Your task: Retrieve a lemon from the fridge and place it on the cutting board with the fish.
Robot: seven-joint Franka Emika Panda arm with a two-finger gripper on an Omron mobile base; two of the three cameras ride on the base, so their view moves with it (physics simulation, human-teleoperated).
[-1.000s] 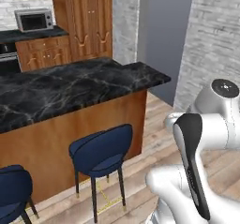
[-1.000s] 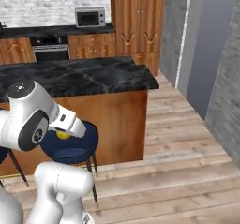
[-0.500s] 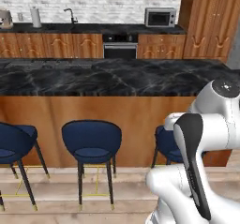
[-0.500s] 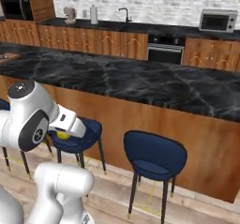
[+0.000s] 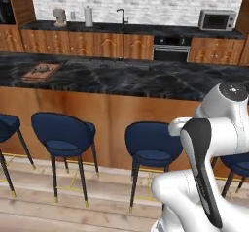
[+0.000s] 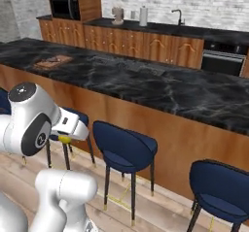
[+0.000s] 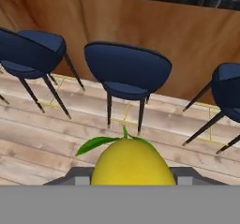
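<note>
In the hand view the yellow lemon (image 7: 131, 164), with a green leaf at its stem, sits between the two finger pads of my gripper (image 7: 131, 177), which is shut on it. A sliver of that lemon (image 6: 64, 139) peeks out under the hand in the right base view. The reddish-brown cutting board (image 5: 41, 71) lies at the left end of the black marble island counter (image 5: 146, 78), and a small dark fish (image 5: 43, 69) rests on it. From the right base, the cutting board (image 6: 52, 61) is far to the left on the counter. The fridge is out of view.
Blue bar stools (image 5: 63, 134) (image 6: 124, 146) stand in a row along the island's wooden front, between me and the counter. Behind the island runs a back counter with a microwave (image 5: 217, 20), an oven (image 5: 170, 51) and a sink tap (image 5: 121, 15). Plank floor lies below.
The whole picture has swept sideways as the base moved: the island's long side, the stools and the cutting board have come into view. The lemon stays in the shut gripper.
</note>
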